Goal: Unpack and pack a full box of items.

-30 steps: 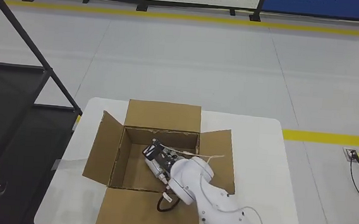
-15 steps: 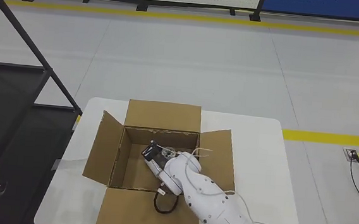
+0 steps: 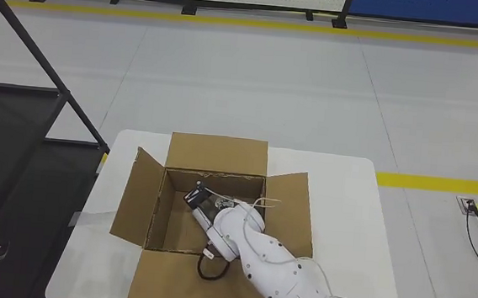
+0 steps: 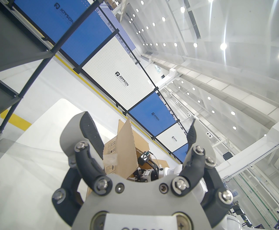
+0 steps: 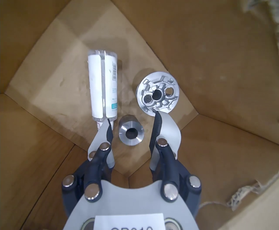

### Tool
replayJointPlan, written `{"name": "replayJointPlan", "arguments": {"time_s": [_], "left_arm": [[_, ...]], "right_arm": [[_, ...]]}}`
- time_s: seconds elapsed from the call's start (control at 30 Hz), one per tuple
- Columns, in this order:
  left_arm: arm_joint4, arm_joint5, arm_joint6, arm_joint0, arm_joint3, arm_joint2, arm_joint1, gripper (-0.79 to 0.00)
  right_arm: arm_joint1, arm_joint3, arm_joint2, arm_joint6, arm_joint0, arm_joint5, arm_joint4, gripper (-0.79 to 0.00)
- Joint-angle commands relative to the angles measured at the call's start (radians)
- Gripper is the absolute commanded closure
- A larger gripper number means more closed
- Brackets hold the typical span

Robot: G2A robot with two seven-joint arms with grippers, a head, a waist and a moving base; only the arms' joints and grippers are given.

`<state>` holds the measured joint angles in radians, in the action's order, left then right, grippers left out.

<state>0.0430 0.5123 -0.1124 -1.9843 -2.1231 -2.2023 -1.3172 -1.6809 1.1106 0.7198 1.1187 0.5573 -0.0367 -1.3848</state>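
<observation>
- Top view: the cardboard box [image 3: 217,153] is standing open on the white table [image 3: 343,216], and the right arm [image 3: 245,238] is angling down into it.
- Left wrist view: the left gripper [image 4: 139,124] is pointing upward beside the box, gaping wide and holding nothing.
- Right wrist view: the right gripper [image 5: 133,120] is hanging over the box floor, fingers parted and empty. A steel sleeve [image 5: 130,132] is lying between them, with a white tube [image 5: 103,87] and a metal hub [image 5: 158,94] just beyond.
</observation>
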Motion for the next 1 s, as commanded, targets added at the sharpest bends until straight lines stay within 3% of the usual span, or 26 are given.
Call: {"name": "replayJointPlan", "arguments": {"time_s": [0.0,0.13,0.2,0.23,0.3,0.47,0.87,0.97], "left_arm": [[0.0,0.0,0.0,0.0,0.0,0.0,0.0,-0.785],[0.0,0.0,0.0,0.0,0.0,0.0,0.0,-0.785],[0.0,0.0,0.0,0.0,0.0,0.0,0.0,-0.785],[0.0,0.0,0.0,0.0,0.0,0.0,0.0,-0.785],[0.0,0.0,0.0,0.0,0.0,0.0,0.0,-0.785],[0.0,0.0,0.0,0.0,0.0,0.0,0.0,-0.785],[0.0,0.0,0.0,0.0,0.0,0.0,0.0,-0.785],[-0.033,-0.04,-0.054,0.012,-0.006,0.01,0.004,-0.785]], "right_arm": [[0.012,0.08,0.021,0.012,0.033,-0.001,-0.03,-0.437],[0.044,0.293,0.083,0.025,0.129,0.01,-0.104,-0.44],[0.059,0.408,0.119,0.015,0.188,0.022,-0.136,-0.499],[0.067,0.465,0.138,0.003,0.218,0.029,-0.15,-0.551],[0.08,0.562,0.172,-0.028,0.278,0.054,-0.163,-0.785],[0.101,0.716,0.236,-0.149,0.38,0.087,-0.206,-0.785],[0.101,0.716,0.236,-0.149,0.38,0.087,-0.206,-0.785],[0.101,0.72,0.245,-0.201,0.39,0.094,-0.188,-0.785]]}}
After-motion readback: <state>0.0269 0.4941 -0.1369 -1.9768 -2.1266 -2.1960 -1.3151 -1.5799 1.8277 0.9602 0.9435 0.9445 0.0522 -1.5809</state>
